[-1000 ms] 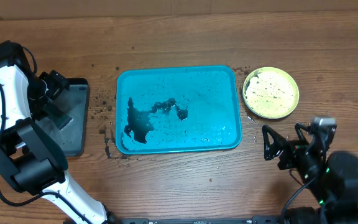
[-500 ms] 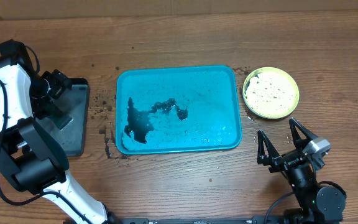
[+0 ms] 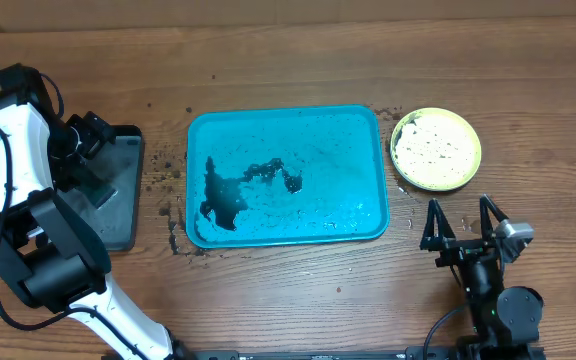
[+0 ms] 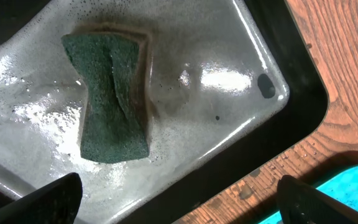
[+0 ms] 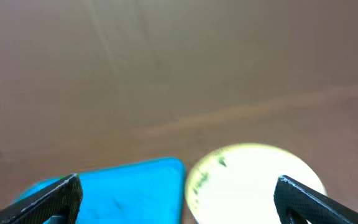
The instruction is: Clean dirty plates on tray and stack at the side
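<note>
The wooden table [image 3: 298, 60] fills the room's middle, and square in the centre of it lies the turquoise tray [image 3: 338, 150], long side running left to right, its floor wet and speckled, with a dark smear [image 3: 226, 195] pooled toward its left end. To the left of it, with a strip of bare wood between, sits a smaller black tray [image 3: 123, 215], and the white left arm [image 3: 13, 150] reaches over that one from the table's edge. Off the turquoise tray's right end, near its far corner but not touching it, a yellow-green rimmed plate [image 3: 435, 149] rests on the wood, its pale centre mottled; whether other plates lie under it I cannot tell from here. The right gripper [image 3: 461, 222] hangs just on the near side of that plate, apart from it, fingers spread wide with nothing between them; its own camera looks out over the plate and the tray's corner, both blurred. The left gripper [image 3: 86, 135] hovers above the far end of the black tray, its jaws likewise splayed wide and empty. Below it, in the wrist view, a dark green sponge [image 4: 110, 99] lies flat on the black tray's wet, glistening floor. Dark wet spots dot the wood between the two trays.
</note>
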